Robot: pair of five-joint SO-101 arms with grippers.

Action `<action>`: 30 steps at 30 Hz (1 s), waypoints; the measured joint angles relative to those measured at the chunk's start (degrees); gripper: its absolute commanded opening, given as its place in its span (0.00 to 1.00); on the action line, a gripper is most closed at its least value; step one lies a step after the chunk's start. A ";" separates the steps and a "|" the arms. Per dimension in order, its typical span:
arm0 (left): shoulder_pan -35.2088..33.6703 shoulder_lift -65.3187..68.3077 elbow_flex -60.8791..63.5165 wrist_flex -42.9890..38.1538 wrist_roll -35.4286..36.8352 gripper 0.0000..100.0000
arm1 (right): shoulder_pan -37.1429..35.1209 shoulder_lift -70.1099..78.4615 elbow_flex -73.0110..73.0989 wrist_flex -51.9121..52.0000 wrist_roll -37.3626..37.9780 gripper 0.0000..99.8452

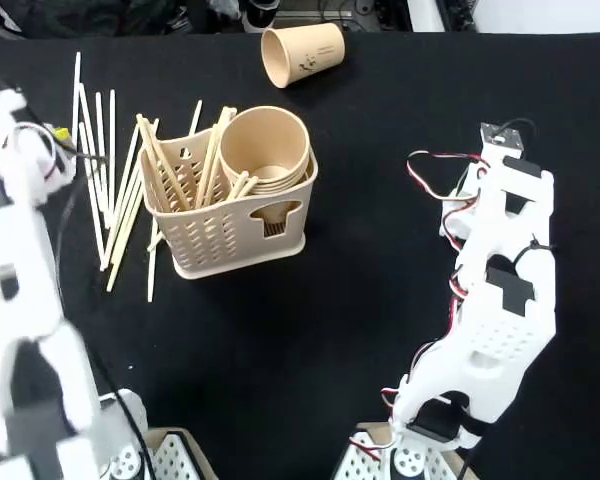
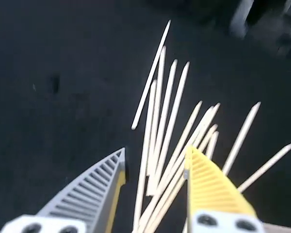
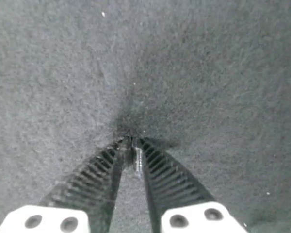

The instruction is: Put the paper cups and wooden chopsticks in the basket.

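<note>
Collecting the loose chopsticks (image 1: 111, 150) beside the basket (image 1: 230, 235) appears to be the current step. One paper cup (image 1: 302, 54) lies on the table (image 1: 380, 120) beyond. The released left end effector (image 2: 155, 149) hangs above the sticks and should descend, then close. The right end effector (image 3: 132, 141) is clenched, empty.

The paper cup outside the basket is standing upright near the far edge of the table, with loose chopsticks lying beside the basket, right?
Not quite. The high view shows the paper cup outside the basket lying on its side, not upright. The rest holds: it is near the far edge of the table, and loose chopsticks lie beside the basket.
</note>
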 measured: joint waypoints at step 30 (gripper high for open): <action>0.97 92.57 -102.07 39.82 -22.42 0.03 | 0.00 0.00 0.00 0.00 0.00 0.01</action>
